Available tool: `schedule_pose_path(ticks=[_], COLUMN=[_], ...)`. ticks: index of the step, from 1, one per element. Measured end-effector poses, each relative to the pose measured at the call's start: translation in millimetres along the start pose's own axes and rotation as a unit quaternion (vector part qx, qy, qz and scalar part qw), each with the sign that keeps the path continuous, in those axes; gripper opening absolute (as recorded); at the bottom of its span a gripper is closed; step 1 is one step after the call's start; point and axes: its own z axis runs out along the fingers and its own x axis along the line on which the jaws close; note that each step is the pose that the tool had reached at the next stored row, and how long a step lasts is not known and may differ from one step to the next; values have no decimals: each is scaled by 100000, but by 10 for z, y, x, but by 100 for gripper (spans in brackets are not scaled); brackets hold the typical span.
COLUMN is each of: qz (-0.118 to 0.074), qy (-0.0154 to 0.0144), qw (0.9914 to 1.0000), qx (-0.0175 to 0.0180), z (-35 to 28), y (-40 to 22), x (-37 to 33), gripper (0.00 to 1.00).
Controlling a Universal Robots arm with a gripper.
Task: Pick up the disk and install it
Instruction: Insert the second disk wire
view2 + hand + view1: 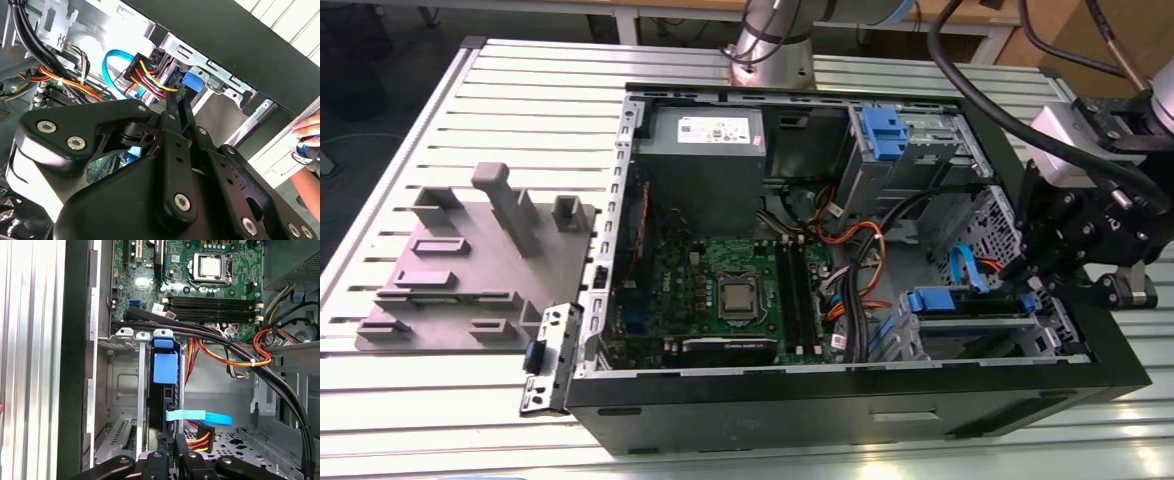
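- One open computer case [854, 400] is seen lying on its side on a slatted metal surface [440, 400], with the motherboard [720, 290] facing upward.
- No writing can be read; a white sticker is borne by the grey power-supply box [700, 135] at the far end of the case, but its print cannot be made out.
- The disk [164, 390] is seen edge-on in the first wrist view, standing in a slot of the metal drive cage [122, 390] at the case's corner, with its blue front tab uppermost; red, yellow and black power wires and a flat blue data cable [200, 416] are plugged in at its lower end.
- In the exterior view the gripper [1034, 285] is reached down over the drive cage on the exterior view's right, the wrist angled over the case wall.
- In the second wrist view the black linkages [175, 165] are drawn close together toward the disk's edge [176, 100]; whether the jaws are pinching it cannot be told.
- A second blue-fronted caddy [883, 135] is seated in the far cage.
- A person's hand [307, 125] is visible outside the case.
- A grey moulded fixture [467, 260] lies on the surface on the exterior view's left.
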Motion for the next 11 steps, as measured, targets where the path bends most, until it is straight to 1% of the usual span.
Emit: schedule_pose_path(ticks=[7, 11], qz=[1, 3], qy=[-2, 5], qw=[100000, 100000], qx=[0, 0], z=[3, 2], y=[-32, -38], x=[7, 11], gripper=[18, 18])
